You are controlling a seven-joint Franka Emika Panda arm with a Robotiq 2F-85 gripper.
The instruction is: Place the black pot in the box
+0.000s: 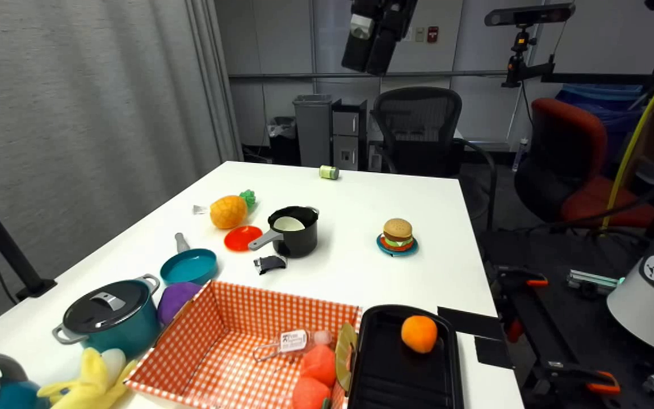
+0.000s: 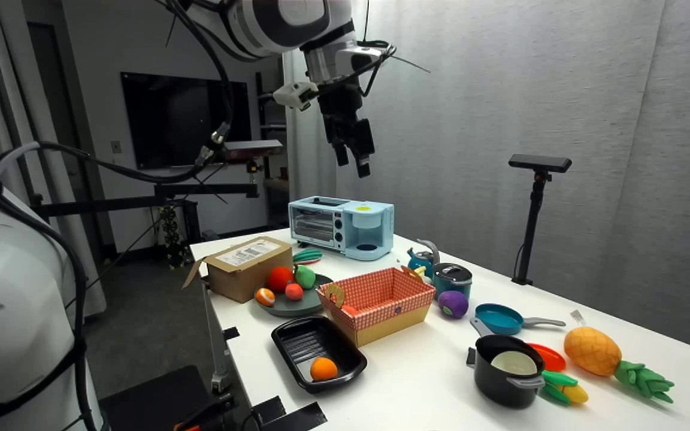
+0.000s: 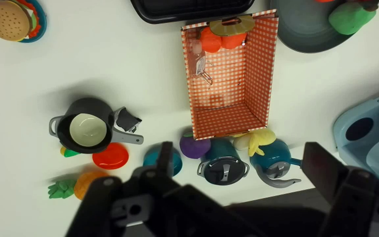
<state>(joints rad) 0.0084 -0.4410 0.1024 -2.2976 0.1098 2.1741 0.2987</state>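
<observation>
The black pot [image 1: 300,243] stands upright on the white table, with a pale round bowl-like shape inside, a grey side handle and a small grey loop opposite. It also shows in an exterior view [image 2: 501,388] and in the wrist view [image 3: 87,104]. The red-and-white checked box [image 1: 287,304] stands apart from it, also in an exterior view [image 2: 396,320] and in the wrist view [image 3: 258,70]. It holds red-orange soft items and a small clear bottle. My gripper [image 3: 237,153] is open and empty, high above the table, as an exterior view [image 2: 353,161] shows.
A black bin [image 1: 406,375] with an orange touches the box's side area. A lidded teal pot [image 3: 224,169], purple item [image 3: 194,146], yellow toy [image 3: 258,140] and kettle [image 3: 271,159] crowd the box's far end. A red plate [image 3: 110,156] and dark strap [image 3: 127,120] lie beside the pot.
</observation>
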